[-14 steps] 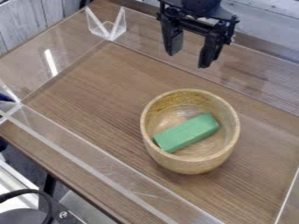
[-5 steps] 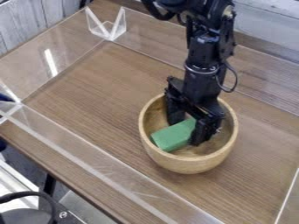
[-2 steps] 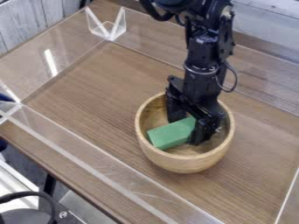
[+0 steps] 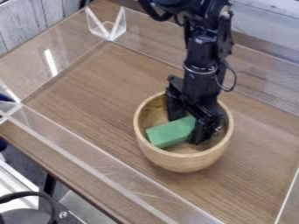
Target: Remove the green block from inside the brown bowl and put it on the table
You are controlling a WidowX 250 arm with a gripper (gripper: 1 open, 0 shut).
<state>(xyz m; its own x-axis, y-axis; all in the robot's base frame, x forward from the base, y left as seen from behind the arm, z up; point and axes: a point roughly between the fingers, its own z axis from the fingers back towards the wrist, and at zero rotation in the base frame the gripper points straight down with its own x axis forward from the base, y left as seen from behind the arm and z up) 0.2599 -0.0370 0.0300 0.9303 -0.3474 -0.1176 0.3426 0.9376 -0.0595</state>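
Clear acrylic walls edge the wood-grain desk (image 4: 82,96). On it stands the brown bowl (image 4: 187,157), with the claw (image 4: 191,124) lowered inside, pointing straight down, jaws spread wide. The green block (image 4: 170,133) lies in the bowl. Its upper-right end is hidden behind the fingers. Its long axis runs lower-left to upper-right. Contact cannot be determined.

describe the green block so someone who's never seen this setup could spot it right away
On the wood-grain table sits one round wooden bowl. The green block lies inside, under the open black tool. It is the only bright green thing there.
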